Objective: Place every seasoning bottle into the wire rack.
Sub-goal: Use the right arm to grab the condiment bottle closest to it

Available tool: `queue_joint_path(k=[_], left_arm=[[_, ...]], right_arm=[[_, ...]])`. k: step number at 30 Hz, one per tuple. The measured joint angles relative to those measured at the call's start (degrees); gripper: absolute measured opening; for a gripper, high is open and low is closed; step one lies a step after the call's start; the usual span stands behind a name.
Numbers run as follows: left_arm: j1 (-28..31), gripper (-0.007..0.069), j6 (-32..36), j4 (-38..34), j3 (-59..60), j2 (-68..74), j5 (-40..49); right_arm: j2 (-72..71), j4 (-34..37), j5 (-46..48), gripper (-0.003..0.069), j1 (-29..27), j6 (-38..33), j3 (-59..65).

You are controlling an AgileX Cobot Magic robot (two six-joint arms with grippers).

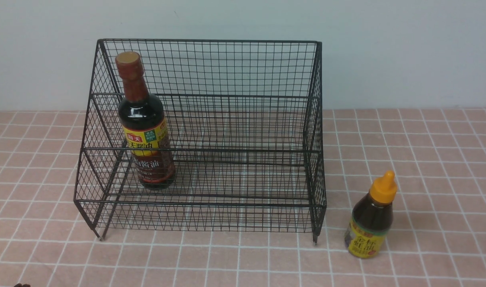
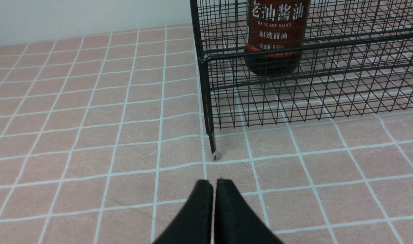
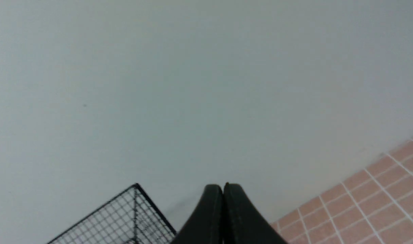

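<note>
The left claw (image 2: 214,183), clenched tight and gripping nothing, hangs low over the pink tiled counter (image 2: 91,135), its black fingertips pressed together just short of the corner foot (image 2: 215,156) at the left front of the wire rack (image 2: 203,67). The right claw (image 3: 223,186) is likewise squeezed closed and empty, pointed up toward the pale wall (image 3: 206,84), with an upper corner of the rack (image 3: 125,217) beside it.

The black mesh rack (image 1: 207,40) stands on the counter (image 1: 426,159) against the wall (image 1: 386,52). The tall bottle (image 1: 145,123), dark with a yellow label and a long brown-red neck and cap, stands upright inside it on the lower front tier, toward the robot's left end; the left wrist view shows its base (image 2: 276,34) behind the front rail. The short bottle (image 1: 372,217), with an orange-yellow pointed cap, stands upright on the counter outside the rack, just beside the rack's right front corner.
</note>
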Motion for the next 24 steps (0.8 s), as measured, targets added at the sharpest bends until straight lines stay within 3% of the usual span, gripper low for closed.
queue_joint_path(k=[9,10,11,12,18,24], left_arm=[[0.0,-0.0007,0.0,0.07,-0.05,0.0,0.07],[0.0,-0.0007,0.0,0.07,-0.05,0.0,0.07],[0.0,-0.0007,0.0,0.07,-0.05,0.0,0.07],[0.0,-0.0007,0.0,0.07,-0.05,0.0,0.07],[0.0,-0.0007,0.0,0.07,-0.05,0.0,0.07],[0.0,-0.0007,0.0,0.07,-0.05,0.0,0.09]], right_arm=[[30.19,-4.18,35.56,-0.0014,0.0,-13.88,-34.62],[38.1,-4.23,44.23,-0.0014,0.0,-17.53,-40.7],[38.97,-4.25,45.14,-0.0014,0.0,-17.9,-41.39],[46.28,-4.02,52.24,-0.0014,0.0,-20.11,-47.22],[62.3,-1.95,61.36,-0.0013,0.86,-21.48,-58.04],[68.99,-7.86,61.25,-0.0003,9.99,-20.26,-61.83]])
